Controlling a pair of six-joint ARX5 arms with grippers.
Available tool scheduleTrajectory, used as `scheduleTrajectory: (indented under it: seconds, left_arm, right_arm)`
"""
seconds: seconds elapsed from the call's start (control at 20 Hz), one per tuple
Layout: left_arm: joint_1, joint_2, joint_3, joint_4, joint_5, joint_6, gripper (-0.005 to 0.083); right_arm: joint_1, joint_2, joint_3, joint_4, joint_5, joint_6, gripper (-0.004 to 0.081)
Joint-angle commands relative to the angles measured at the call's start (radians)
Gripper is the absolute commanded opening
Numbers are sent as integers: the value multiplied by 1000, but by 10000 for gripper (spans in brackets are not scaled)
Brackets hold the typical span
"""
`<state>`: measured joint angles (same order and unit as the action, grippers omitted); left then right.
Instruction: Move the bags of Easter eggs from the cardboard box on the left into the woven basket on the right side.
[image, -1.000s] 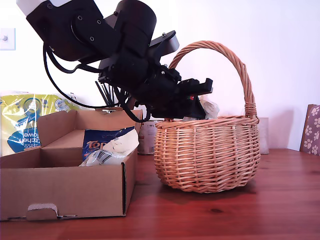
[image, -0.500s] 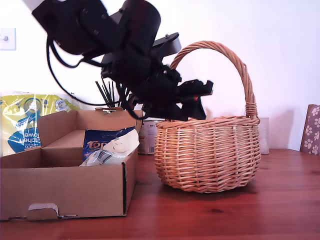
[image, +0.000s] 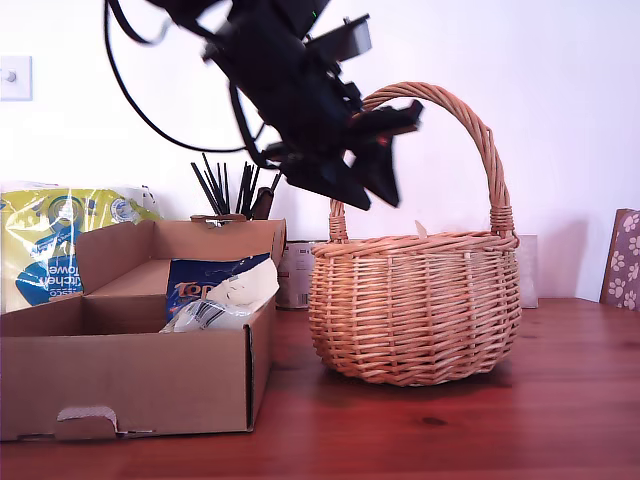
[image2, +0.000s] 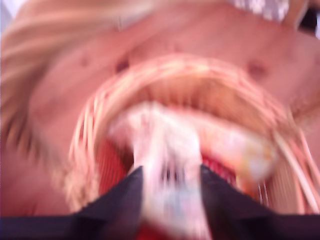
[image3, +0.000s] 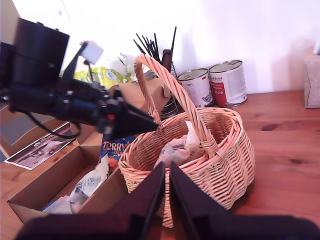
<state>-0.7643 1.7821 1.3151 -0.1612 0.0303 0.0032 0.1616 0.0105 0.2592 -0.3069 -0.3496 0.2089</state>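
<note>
Up front, the cardboard box (image: 130, 375) holds a dark blue bag (image: 205, 275) and a clear bag (image: 215, 305). Beside it, the woven basket (image: 415, 305) holds pale bags (image3: 177, 147). Above, my first gripper (image: 385, 150) hovers, jaws parted, empty. My second gripper (image3: 166, 185) sits pinched closed, empty.

My first gripper (image: 385, 150) now hangs in the upper middle of the exterior view, well above the rim of the woven basket (image: 415, 305); a second ago it sat low at that rim with a pale bag showing at its jaws. Its arm has swung up toward the top of the frame. The jaws stand apart, nothing between them, and a pale bag (image3: 182, 145) lies inside the basket.
</note>
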Motion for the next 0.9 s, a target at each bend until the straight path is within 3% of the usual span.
scheduleTrajectory:
  seconds: [0.0,0.1,0.35,0.7,0.85]
  left_arm:
    - [-3,-42,-8,-81,13,48,-16]
    - [-4,-87,-28,-116,43,68,-20]
    - [24,-253,-223,-24,62,69,-20]
    - [210,-598,-616,56,156,81,-20]
    - [278,-726,-702,27,220,87,-20]
  right_arm:
    - [2,3,1,10,0,-2,-12]
    - [2,3,1,9,0,-2,-12]
    - [2,3,1,8,0,-2,-12]
    - [2,3,1,6,0,-2,-12]
    - [2,3,1,6,0,-2,-12]
